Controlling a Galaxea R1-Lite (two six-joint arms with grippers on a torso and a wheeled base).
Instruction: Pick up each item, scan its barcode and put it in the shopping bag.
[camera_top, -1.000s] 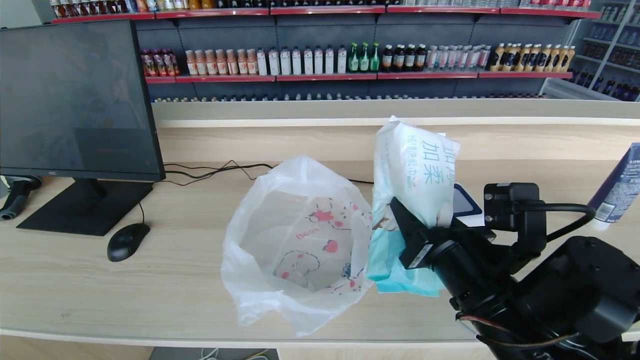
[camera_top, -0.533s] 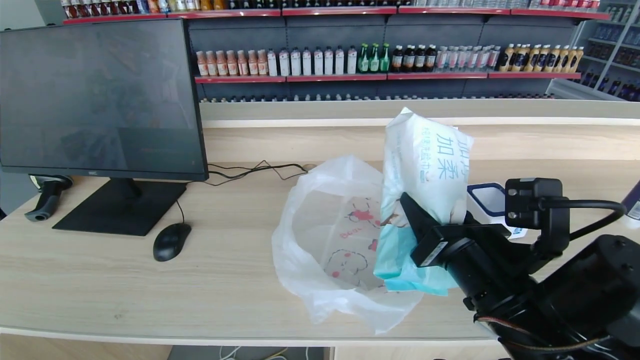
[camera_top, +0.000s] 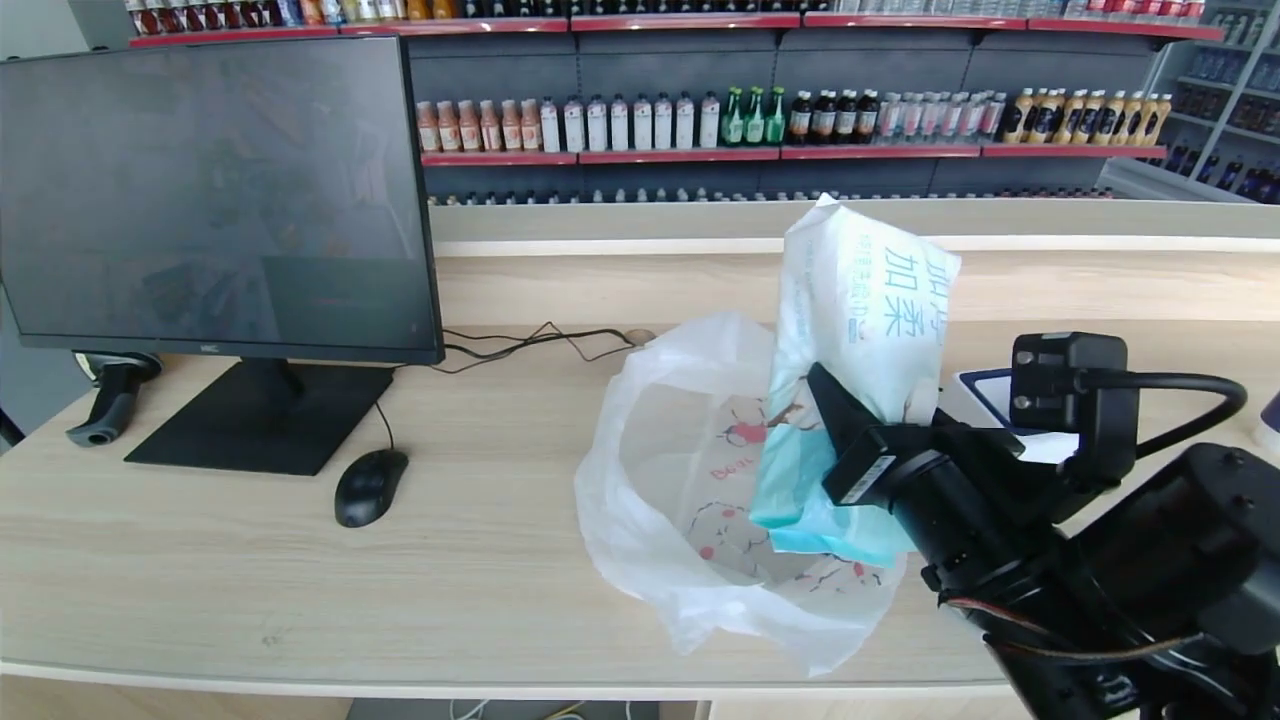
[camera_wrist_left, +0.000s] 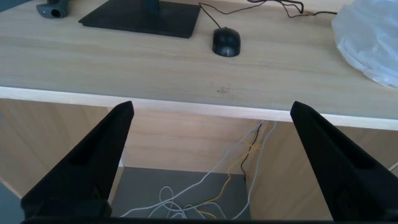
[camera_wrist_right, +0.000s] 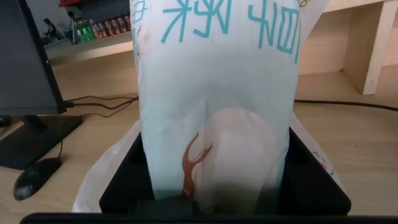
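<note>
A soft white and teal tissue pack (camera_top: 865, 320) stands nearly upright in my right gripper (camera_top: 850, 425), which is shut on its lower half. The pack hangs over the right side of the shopping bag (camera_top: 680, 480), a white see-through plastic bag with cartoon prints that lies open on the wooden counter. In the right wrist view the pack (camera_wrist_right: 214, 93) sits between both fingers (camera_wrist_right: 124, 180), with the bag's rim (camera_wrist_right: 99, 186) below. My left gripper (camera_wrist_left: 211, 112) is open with nothing in it, low in front of the counter's front edge (camera_wrist_left: 186, 106).
A dark monitor (camera_top: 215, 190) stands at the left, with a black mouse (camera_top: 370, 487) and a handheld scanner (camera_top: 110, 400) near it. Cables (camera_top: 530, 345) run behind the bag. A blue-rimmed card (camera_top: 985, 385) lies at the right. A raised ledge (camera_top: 650, 245) and drink shelves stand behind.
The head camera has swung left, so everything sits further right. My right gripper has carried the tissue pack from beside the bag to over its right side.
</note>
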